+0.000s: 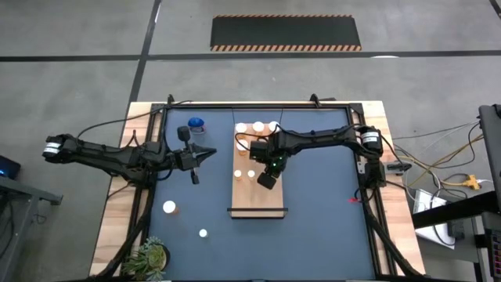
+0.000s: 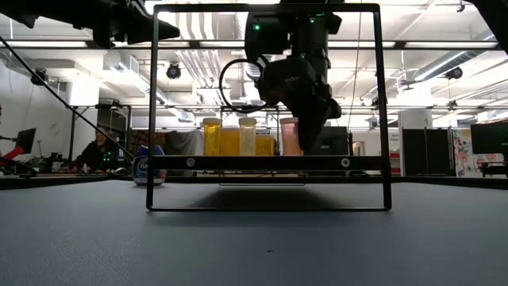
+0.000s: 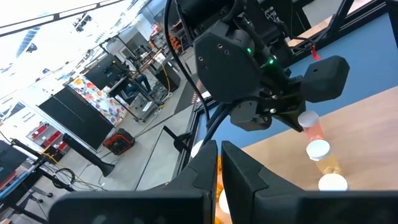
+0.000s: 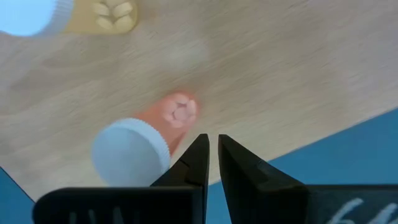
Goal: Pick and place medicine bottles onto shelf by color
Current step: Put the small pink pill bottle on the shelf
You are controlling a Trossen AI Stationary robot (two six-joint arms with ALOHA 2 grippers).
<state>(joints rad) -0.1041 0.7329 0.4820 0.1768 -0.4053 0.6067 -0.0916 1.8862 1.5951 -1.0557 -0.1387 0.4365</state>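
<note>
Right claw (image 1: 268,180) over shelf (image 1: 257,200), white-capped bottles (image 1: 257,127) at far end, blue bottle (image 1: 196,124) on table

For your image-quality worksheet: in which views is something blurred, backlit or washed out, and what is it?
Right wrist view: the white-capped orange bottle and the shelf look soft and smeared. Low view: bright ceiling lights behind leave the right gripper a dark silhouette. Left wrist view: the upper corner is washed out white. High view: evenly lit, no strong glare.

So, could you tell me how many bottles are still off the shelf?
3: a blue bottle at the mat's far side, and two white-capped ones near the plant; others may be hidden.
</note>
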